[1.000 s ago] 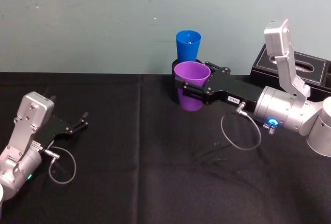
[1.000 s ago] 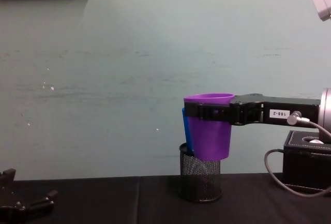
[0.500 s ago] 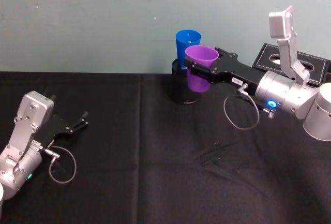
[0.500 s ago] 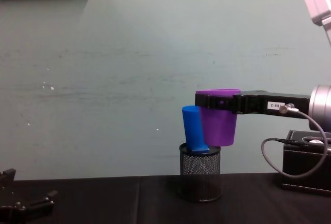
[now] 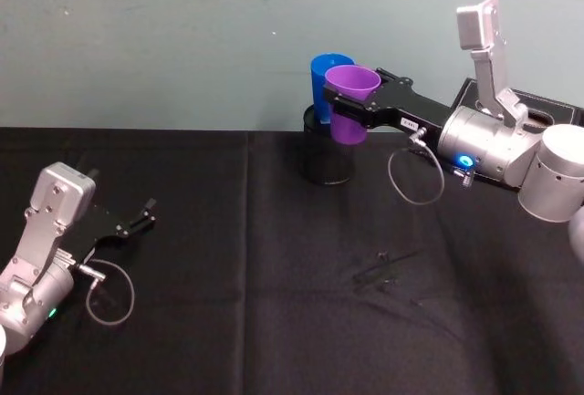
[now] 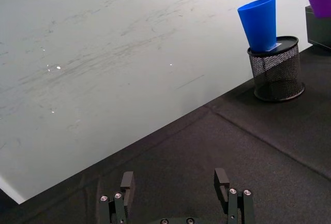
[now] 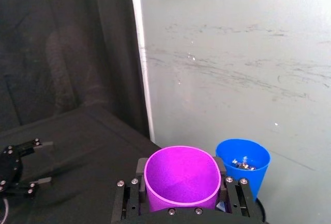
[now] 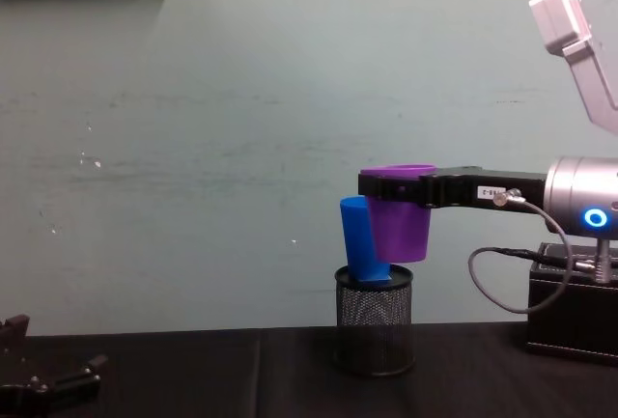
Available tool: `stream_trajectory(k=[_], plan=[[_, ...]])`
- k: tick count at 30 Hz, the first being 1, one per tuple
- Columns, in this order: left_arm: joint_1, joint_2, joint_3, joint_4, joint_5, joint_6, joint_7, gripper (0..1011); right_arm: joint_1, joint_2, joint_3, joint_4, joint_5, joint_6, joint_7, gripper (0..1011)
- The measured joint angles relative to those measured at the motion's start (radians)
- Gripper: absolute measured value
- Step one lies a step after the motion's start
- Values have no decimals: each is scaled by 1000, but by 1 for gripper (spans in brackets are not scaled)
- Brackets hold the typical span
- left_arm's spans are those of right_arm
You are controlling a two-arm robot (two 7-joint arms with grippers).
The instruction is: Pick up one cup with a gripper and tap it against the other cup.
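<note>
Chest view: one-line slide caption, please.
Right gripper holds the purple cup aloft beside the tilted blue cup on a mesh holder; left gripper parked, open.

Your right hand clamps the short, wide purple cup just under its rim, holding it upright in the air above the table. Just to its left, the tall blue cup leans, mouth up, on top of a black mesh cylinder. The two rims sit side by side; whether they touch cannot be told.
</note>
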Motion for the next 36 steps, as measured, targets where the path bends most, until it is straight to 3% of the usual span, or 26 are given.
stream_trajectory(k=[29,36], plan=[[0,0,0,0,0,0,0,1012,113,-96,32,219,-84,-83,40,748],[0,0,0,0,0,0,0,1011,149,-124,46,306,-98,-116,56,748]])
